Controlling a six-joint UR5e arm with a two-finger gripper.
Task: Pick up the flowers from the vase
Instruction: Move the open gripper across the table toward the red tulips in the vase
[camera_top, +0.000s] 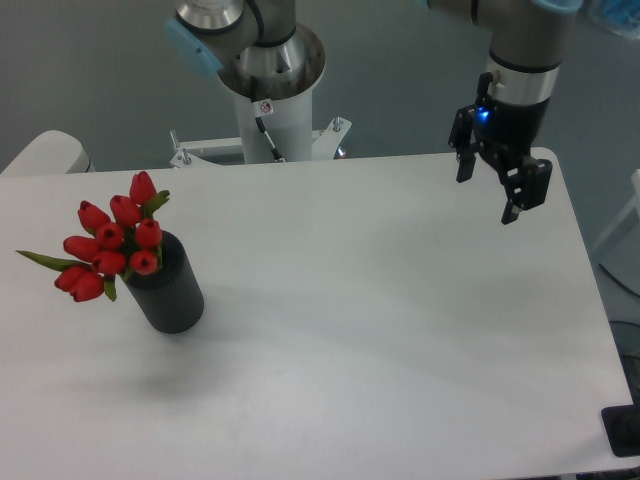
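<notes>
**Tulips wait in the vase, far from the open pincer**

The white table (380, 330) spans nearly the whole view, and the arm's pincer (490, 195) hangs above its far right corner with its two fingers apart and nothing between them. Everything the task concerns sits well away to the pincer's left and nearer the camera, close to the table's left edge.

There the vase (168, 290) stands, a short dark cylinder leaning a little in this view. It looks light enough that it could tip or drag along if the bunch is tugged sideways, so a pull in line with its axis seems wise.

The flowers (112, 240) rise from its mouth and fan out to the side away from the pincer, red closed buds with a thin green leaf sticking out furthest. They are likely light and soft, the buds easily crushed or splayed. The best hold is probably low on the bunch, just above the vase's rim where the stems gather, though the stems themselves are mostly hidden behind the buds.
</notes>
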